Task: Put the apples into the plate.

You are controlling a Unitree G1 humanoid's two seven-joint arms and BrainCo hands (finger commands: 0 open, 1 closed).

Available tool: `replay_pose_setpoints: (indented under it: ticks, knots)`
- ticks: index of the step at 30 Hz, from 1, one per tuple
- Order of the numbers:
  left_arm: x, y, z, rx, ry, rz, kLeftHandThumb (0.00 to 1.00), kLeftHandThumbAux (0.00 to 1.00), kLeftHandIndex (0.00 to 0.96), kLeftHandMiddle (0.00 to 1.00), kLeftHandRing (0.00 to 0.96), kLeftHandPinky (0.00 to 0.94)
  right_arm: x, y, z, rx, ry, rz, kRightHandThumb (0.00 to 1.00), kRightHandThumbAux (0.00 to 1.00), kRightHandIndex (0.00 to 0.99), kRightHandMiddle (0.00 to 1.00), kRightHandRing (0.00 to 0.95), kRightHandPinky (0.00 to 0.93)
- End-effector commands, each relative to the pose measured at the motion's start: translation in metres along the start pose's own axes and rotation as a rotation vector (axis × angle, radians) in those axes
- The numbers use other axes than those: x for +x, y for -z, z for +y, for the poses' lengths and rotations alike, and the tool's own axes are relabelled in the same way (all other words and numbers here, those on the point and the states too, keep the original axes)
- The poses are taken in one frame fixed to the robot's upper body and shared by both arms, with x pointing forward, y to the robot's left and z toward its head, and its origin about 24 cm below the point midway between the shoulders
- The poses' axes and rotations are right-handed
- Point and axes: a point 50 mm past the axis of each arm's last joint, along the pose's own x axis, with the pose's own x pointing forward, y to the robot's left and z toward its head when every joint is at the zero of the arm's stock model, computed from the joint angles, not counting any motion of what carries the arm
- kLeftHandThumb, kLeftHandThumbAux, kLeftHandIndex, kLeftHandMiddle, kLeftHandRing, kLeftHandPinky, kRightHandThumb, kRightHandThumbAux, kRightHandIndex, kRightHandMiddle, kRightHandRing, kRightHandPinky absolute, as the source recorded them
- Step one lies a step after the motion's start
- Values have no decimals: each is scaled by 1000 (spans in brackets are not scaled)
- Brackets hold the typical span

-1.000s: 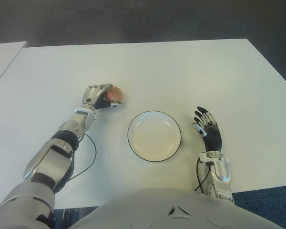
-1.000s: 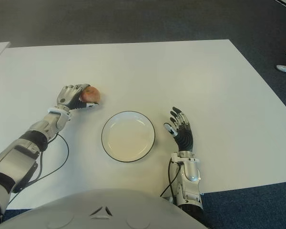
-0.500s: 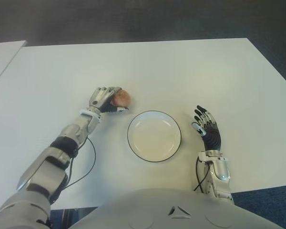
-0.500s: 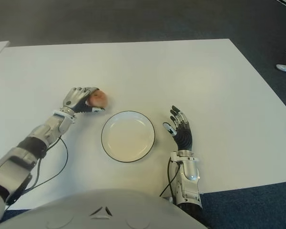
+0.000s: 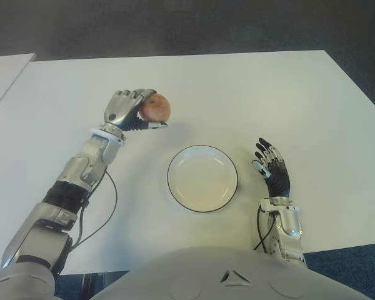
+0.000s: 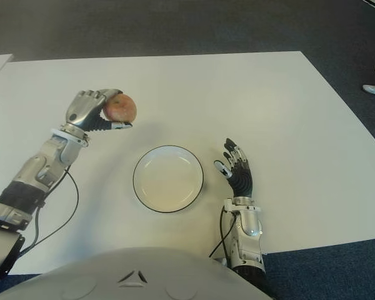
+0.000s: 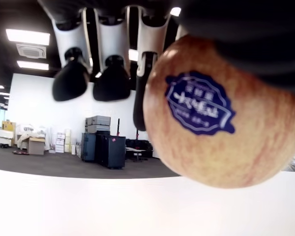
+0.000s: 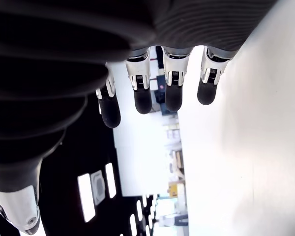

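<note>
Right hand [image 5: 272, 167]: near edge, right of the plate, fingers spread, holding nothing.
Plate [image 5: 202, 179]: one, white with dark rim, bare, between the hands.
Left hand [image 5: 126, 110]: beyond the plate on its left, raised, fingers clenched around the apple.
Apple [image 5: 156, 107]: one, reddish, blue sticker, clear of the plate.
Table [image 5: 250, 94]: white.
Floor [image 5: 175, 25]: dark, beyond the far edge.

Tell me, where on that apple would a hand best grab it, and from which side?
Around its round middle. The apple has no handle, so fingers must wrap its widest part. The left hand already does that: it comes from the robot's left, fingers curled over the top, thumb beneath. The plate lies to its right, and that side is clear.
</note>
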Motion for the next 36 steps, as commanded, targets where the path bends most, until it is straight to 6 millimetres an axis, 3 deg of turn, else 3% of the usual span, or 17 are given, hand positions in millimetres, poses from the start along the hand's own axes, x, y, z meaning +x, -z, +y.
replay_pose_setpoints:
  ticks: [1,23,30,36]
  knots:
    - [-9,-6,-4,-25,36,-7,742,694,443,827,819,755,-5,8,2,20,9,46,292,636,165,126,93,114]
    - [-17,-46,9,-74,4,-139,747,694,443,834,832,797,-8,11,5,26,7,70,321,633,135,106,71,88]
    - [-24,-84,-8,-88,66,-259,750,693,444,841,839,824,-8,12,7,26,11,73,325,635,125,102,68,82]
    - [-35,-103,-20,-99,124,-319,750,693,444,840,835,827,-8,13,8,26,12,72,328,642,129,104,68,78]
